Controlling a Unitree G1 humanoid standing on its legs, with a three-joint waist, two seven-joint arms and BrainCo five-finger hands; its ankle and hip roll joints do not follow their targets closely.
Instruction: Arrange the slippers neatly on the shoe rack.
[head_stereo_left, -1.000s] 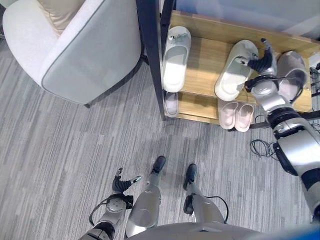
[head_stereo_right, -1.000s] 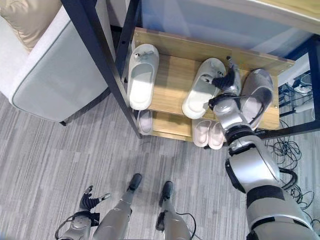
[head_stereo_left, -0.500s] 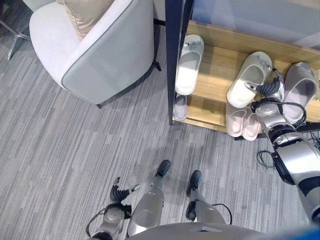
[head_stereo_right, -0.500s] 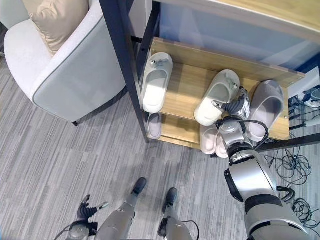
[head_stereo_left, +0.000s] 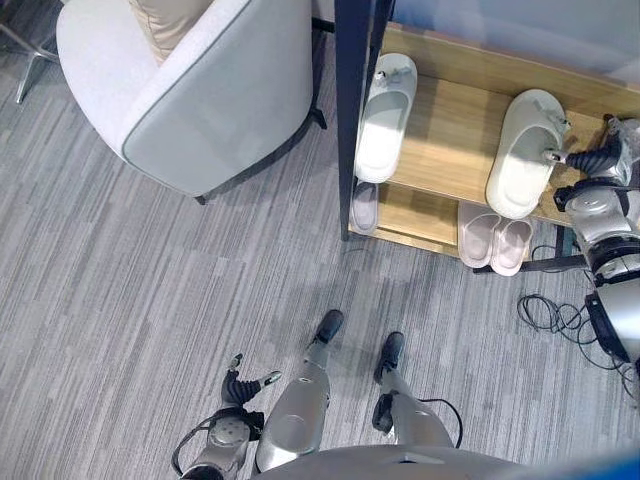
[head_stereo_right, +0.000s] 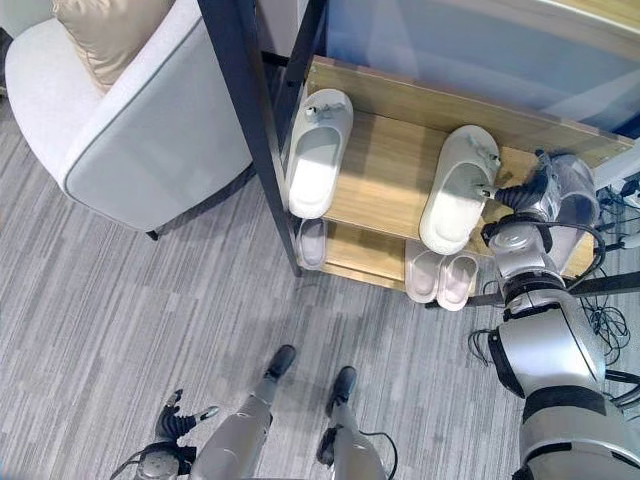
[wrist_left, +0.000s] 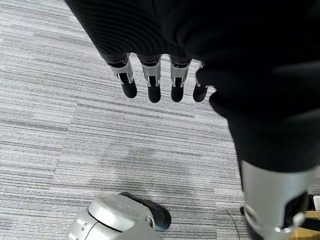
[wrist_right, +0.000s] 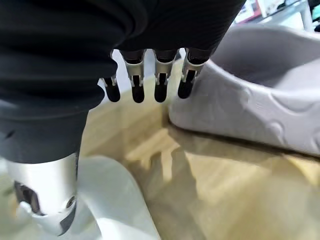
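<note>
A wooden shoe rack (head_stereo_right: 385, 175) stands on grey carpet. The right hand (head_stereo_right: 527, 196), fingers relaxed and empty, hovers between a white slipper (head_stereo_right: 456, 187) on its left and a grey slipper (wrist_right: 260, 100), both lying front-to-back.

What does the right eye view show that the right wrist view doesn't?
Right eye alone: the armchair, the rack's dark post, a white slipper at the upper shelf's left end, a pale pink pair on the lower shelf, and the left hand hanging low over the carpet. Right wrist alone: the right hand from close up, fingers straight, over bare shelf board between two slippers. Shared: the grey slipper, the white slipper beside it, and the wooden shelf.
</note>
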